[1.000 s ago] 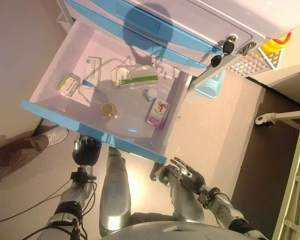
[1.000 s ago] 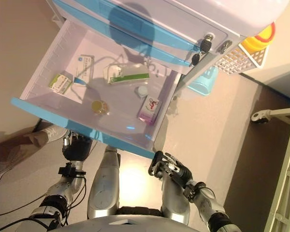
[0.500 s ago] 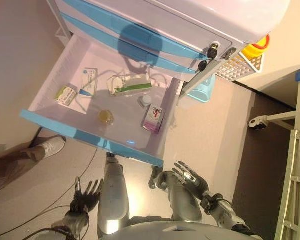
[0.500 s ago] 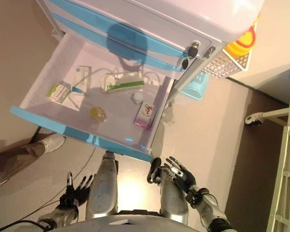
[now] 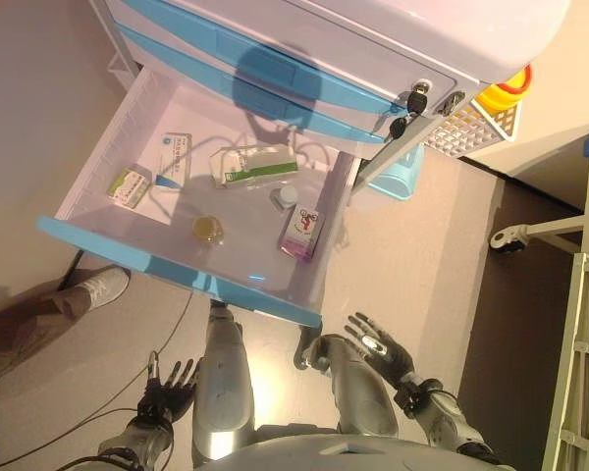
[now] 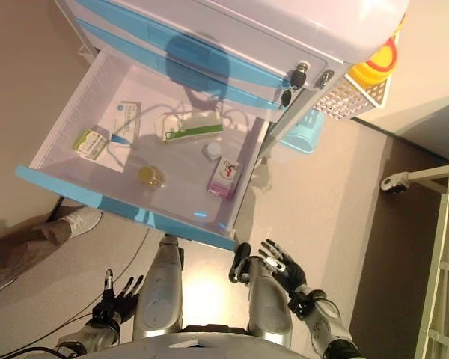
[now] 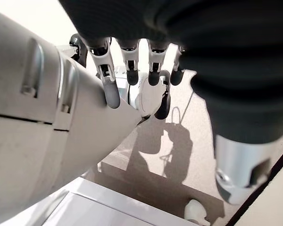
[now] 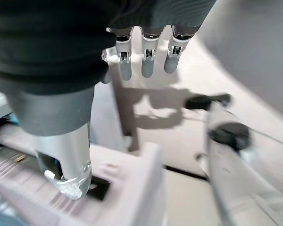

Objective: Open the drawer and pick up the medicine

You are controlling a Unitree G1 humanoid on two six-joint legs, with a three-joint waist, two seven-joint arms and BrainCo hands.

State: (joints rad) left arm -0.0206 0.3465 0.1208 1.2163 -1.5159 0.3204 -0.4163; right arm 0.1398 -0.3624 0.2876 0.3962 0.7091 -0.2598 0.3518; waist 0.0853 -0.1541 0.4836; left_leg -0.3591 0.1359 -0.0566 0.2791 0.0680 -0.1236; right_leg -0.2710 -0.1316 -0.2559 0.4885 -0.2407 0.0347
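Note:
The white drawer with a blue front (image 5: 177, 277) stands pulled out of the cabinet. Inside lie a pink medicine box (image 5: 301, 233), a green and white box (image 5: 130, 186), a blue and white box (image 5: 175, 157), a long green and white pack (image 5: 255, 165), a small amber jar (image 5: 207, 230) and a small white bottle (image 5: 288, 196). My left hand (image 5: 169, 385) hangs low below the drawer front, fingers straight and empty. My right hand (image 5: 378, 348) is open and empty below the drawer's right corner.
A person's leg and white shoe (image 5: 93, 291) stand at the left by the drawer front. The cabinet has keys in its lock (image 5: 413, 102) and a white basket (image 5: 466, 125) on its side. A light blue bin (image 5: 401, 174) and a wheeled frame (image 5: 530, 234) stand to the right.
My left hand has dropped from the drawer front to low by my side and opened. The camera has shifted, and the drawer stands open as before.

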